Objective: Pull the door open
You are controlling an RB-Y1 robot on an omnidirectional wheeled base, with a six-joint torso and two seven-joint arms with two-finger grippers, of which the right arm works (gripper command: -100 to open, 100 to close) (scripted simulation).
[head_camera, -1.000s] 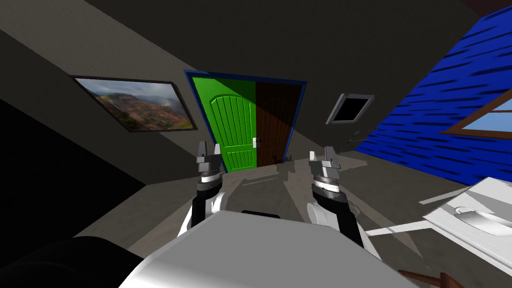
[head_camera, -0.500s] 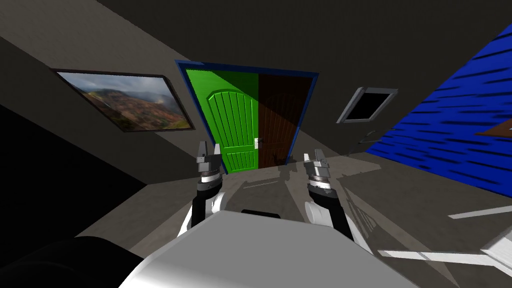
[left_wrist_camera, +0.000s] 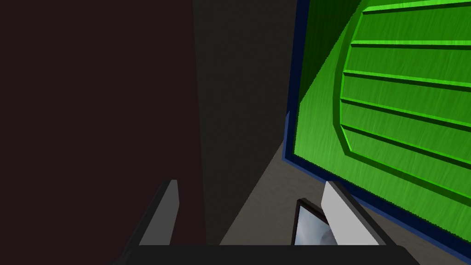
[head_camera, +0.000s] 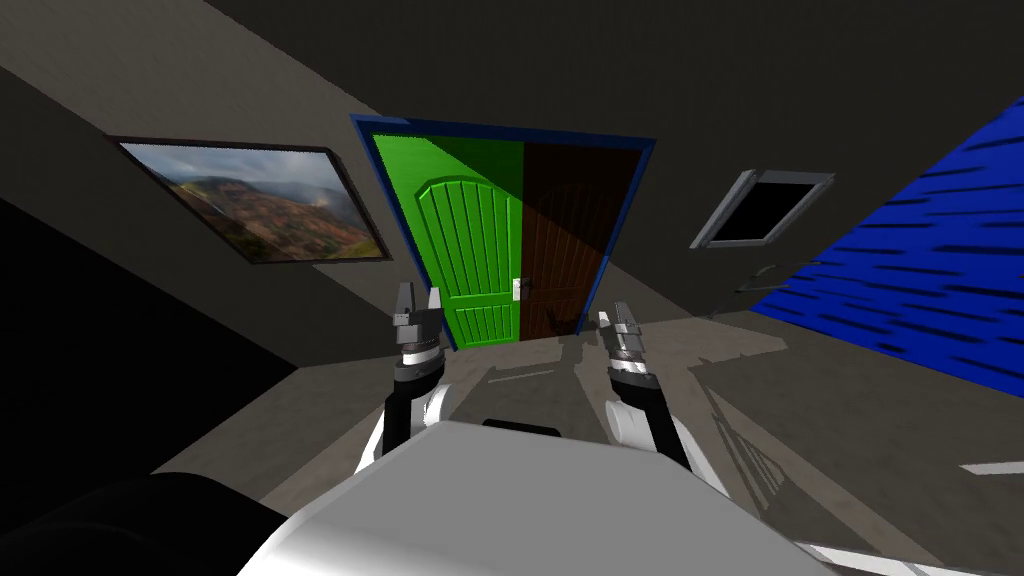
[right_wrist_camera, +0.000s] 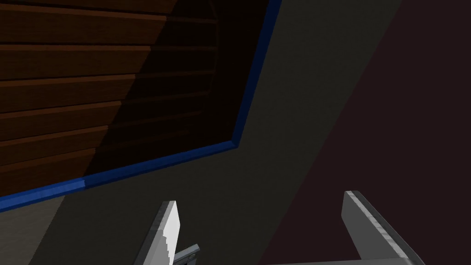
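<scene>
Green on one half and brown on the other, the door (head_camera: 470, 250) fills the head view's centre, its small pale handle (head_camera: 517, 289) well beyond both grippers. Left gripper (head_camera: 418, 303) and right gripper (head_camera: 614, 322) hang with jaws released. A reach from here would likely fall short or snag the blue frame (head_camera: 500, 129).

No readable text, labels, brands, numbers or signs on any surface.

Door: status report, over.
Left gripper open, right gripper open, both empty. Green-and-brown door looks shut, handle untouched, ahead of both. Nothing seen in the way.
</scene>
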